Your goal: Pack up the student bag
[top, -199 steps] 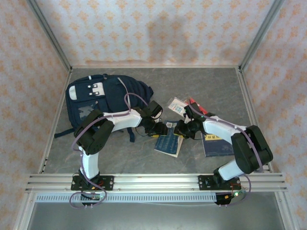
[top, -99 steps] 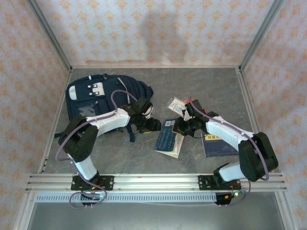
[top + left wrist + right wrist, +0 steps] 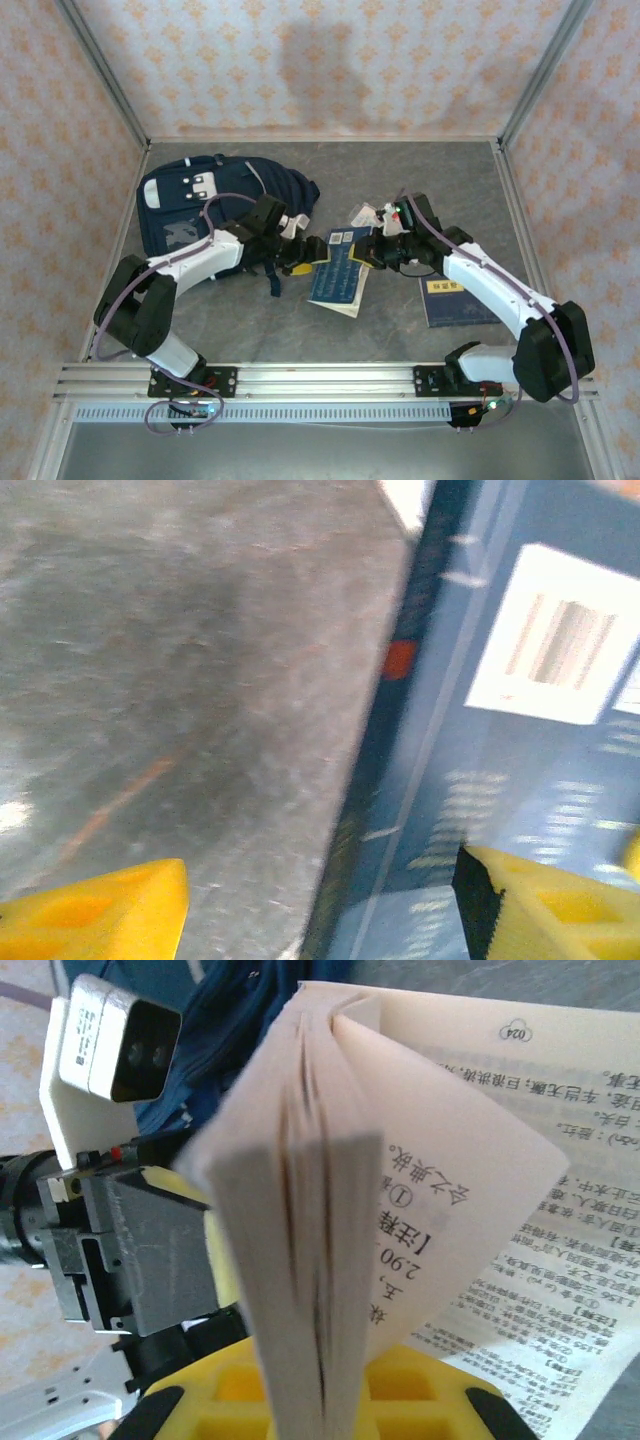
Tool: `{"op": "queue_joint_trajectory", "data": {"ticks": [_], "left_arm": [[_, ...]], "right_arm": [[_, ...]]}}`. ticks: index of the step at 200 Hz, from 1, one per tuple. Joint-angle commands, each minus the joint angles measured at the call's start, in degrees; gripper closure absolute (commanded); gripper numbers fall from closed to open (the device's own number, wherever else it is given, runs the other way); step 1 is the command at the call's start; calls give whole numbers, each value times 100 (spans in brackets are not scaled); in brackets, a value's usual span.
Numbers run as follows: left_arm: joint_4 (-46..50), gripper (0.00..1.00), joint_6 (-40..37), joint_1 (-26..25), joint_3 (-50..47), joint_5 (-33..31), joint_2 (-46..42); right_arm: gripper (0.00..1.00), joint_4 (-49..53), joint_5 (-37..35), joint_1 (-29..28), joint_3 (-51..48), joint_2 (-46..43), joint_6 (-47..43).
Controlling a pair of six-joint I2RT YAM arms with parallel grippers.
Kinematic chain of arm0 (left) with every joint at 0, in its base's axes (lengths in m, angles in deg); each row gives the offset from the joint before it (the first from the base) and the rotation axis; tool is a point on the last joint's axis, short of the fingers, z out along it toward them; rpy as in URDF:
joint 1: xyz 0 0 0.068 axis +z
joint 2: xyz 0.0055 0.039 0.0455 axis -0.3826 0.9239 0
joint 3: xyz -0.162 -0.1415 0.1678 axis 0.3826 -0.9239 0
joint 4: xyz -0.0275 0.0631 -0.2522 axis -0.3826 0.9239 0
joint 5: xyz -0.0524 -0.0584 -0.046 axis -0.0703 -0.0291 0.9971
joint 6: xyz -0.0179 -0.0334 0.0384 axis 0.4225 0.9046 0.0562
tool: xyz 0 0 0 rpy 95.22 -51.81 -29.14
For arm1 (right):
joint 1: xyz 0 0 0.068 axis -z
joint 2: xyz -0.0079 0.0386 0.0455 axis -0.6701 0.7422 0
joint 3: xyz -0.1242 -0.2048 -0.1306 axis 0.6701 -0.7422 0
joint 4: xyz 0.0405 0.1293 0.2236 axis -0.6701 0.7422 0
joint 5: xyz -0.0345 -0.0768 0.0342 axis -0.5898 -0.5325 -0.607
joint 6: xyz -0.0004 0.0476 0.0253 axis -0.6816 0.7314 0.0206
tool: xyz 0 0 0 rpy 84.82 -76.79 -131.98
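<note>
left gripper [image 3: 318, 918]: I hold it wide, the two yellow fingers [image 3: 95, 915] far apart and nothing between them. One finger is over the grey table [image 3: 150, 630], the other over the cover of the blue book [image 3: 520, 780].
right gripper [image 3: 374, 252]: I hold it narrow, closed on the blue book. In the right wrist view the pages stand up from between my yellow fingers and fan open, with printed text on them.
blue book: in the top view it is in the middle of the table, between my two grippers, and a little turned. Its cover has a white barcode label [image 3: 555, 650].
student bag [image 3: 215, 200]: it lies at the far left of the table, the front with the white patches facing up. My left arm reaches along its near side, and the left gripper is near its right edge. I cannot tell if its mouth is open.
second blue book [image 3: 452, 298]: flat on the table under my right arm, apart from the first one.
small packets [image 3: 368, 215]: just behind the right gripper.
</note>
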Motion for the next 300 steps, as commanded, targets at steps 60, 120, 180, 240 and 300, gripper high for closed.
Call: {"op": "queue_joint_trajectory", "data": {"ticks": [60, 120, 180, 240, 300], "left_arm": [[-2776, 61, 2041, 198, -677, 1233, -800], [-2518, 99, 1860, 239, -788, 992, -1010], [-2344, 100, 1986, 398, -590, 485, -1180], [-2620, 100, 2705, 115, -530, -1799, -1854], [-3194, 100, 3643, -600, -886, -5111, -2492]], "right_arm": [[88, -352, 265, -18, 156, -226, 302], [63, -107, -3, -18, 264, -279, 280], [26, 1301, -1790, -8, 422, -418, 96], [9, -1505, -1336, -9, -720, -1077, 2657], [1, -4531, -1923, -47, -1336, -1294, 4993]]}}
